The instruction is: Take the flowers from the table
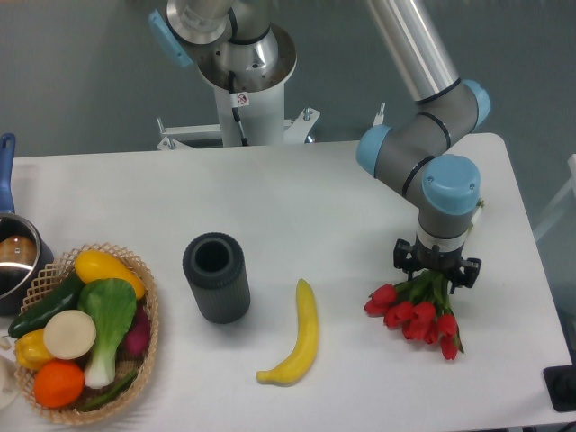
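The flowers (pixel 416 317), a small bunch of red tulips with green stems, lie at the right of the white table (pixel 342 198). Their buds point toward the front left. My gripper (pixel 437 272) points straight down over the stem end of the bunch. The green stems run up between its black finger links and disappear under it. The wrist and gripper body hide the fingertips, so I cannot tell whether they are closed on the stems. I also cannot tell whether the bunch rests on the table or is slightly lifted.
A yellow banana (pixel 297 335) lies left of the flowers. A dark ribbed cylinder cup (pixel 216 277) stands further left. A wicker basket (pixel 135 270) of vegetables and a pot (pixel 13 256) are at the left edge. The table's right edge is close to the flowers.
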Robot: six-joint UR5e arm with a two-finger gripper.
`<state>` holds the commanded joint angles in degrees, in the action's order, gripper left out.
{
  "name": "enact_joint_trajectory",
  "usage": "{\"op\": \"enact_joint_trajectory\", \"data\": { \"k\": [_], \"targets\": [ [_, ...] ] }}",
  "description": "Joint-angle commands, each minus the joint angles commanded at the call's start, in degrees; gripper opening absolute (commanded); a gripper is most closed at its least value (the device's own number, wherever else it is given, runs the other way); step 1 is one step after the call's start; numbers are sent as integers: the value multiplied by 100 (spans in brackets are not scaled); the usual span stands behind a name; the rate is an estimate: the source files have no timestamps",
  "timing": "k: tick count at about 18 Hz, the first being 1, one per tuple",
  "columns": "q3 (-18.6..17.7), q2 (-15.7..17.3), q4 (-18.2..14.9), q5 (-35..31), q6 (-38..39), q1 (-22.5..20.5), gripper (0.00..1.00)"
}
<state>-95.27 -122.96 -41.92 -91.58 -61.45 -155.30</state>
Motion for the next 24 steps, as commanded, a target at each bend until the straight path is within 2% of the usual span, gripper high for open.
{"op": "enact_joint_trajectory", "data": {
  "k": [3,7,11,14,18,20,22,24],
  "targets": [
    [17,70,0,9,230,-9,0],
    [0,482,-61,-9,212,-122,0],
    [35,755,-149,9,221,-263,0],
    [315,853,-552,79,203,-439,0],
    [869,870,-1396,149,203,-422,0],
    [1010,870,-1581,246,203,-378,0],
    [1019,914,-1643,246,203,-360,0],
    [1011,958,-1844,237,194,-325,0]
  ]
}}
